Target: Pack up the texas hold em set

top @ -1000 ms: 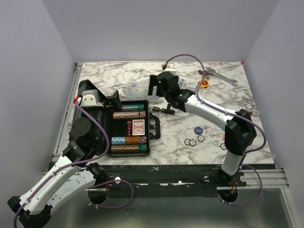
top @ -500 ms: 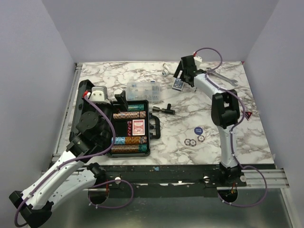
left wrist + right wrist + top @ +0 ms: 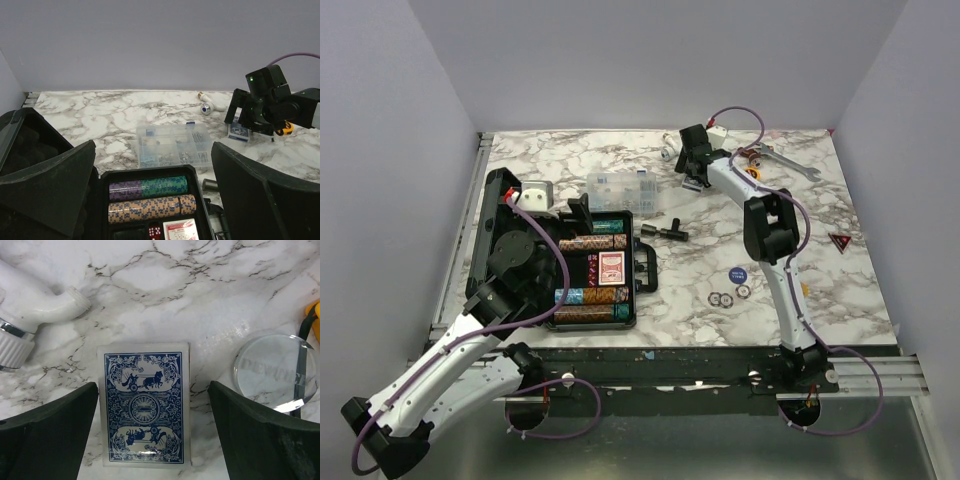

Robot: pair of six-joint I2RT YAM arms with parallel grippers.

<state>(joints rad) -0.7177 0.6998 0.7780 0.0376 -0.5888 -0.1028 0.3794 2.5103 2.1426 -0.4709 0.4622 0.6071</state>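
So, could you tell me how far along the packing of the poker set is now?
Done: the chip rows and red deck sit in the open case. In hand: the right tool, open, straddles the blue deck, which lies flat at the far side. Left: that deck, the blue button and the small pale buttons near it, then closing the case.

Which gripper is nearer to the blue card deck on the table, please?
Right. The right gripper hangs directly over the blue card deck, open and straddling it. The left gripper is over the open black case, well away from the deck.
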